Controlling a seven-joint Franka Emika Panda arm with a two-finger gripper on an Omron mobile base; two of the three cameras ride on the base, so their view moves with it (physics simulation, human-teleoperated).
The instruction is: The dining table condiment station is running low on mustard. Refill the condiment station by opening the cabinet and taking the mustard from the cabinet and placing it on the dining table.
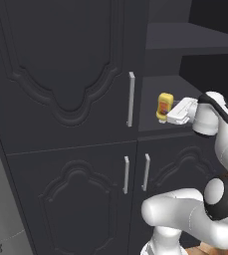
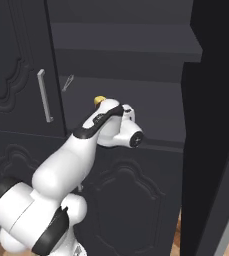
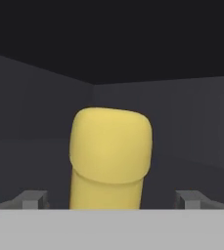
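Standing upright on the middle shelf of the cabinet (image 1: 65,124), near the shelf's front edge, the mustard (image 1: 165,106) was just ahead of the gripper (image 1: 174,115), which reached in from the open right side. The hand view put the rounded yellow cap (image 3: 110,144) dead centre between the two fingertips (image 3: 33,199), both spread wide with clear gaps either side, nothing clamped yet. The bottle looked small, light and probably a soft-walled plastic squeeze type; judged likely to give a little under pressure, and its smooth skin could slip. The cap seemed the poorer hold, being domed and tapering into the neck. Better purchase was expected lower, on the body around the orange-red label band (image 1: 163,108), where the sides ran straighter. Being light and narrow-based, it could tip backward if nudged before the jaws closed. Room for moving: the shelf above (image 1: 192,36) sat well over the cap, so lifting had margin. The closed left door (image 1: 60,69) with its silver bar handle (image 1: 131,98) stood just left of the bottle; the opened right door (image 2: 213,125) rose as a tall dark slab on the arm's right. Withdrawal looked cleanest straight back out over the shelf lip, between those two edges. The dining table lay out of frame.
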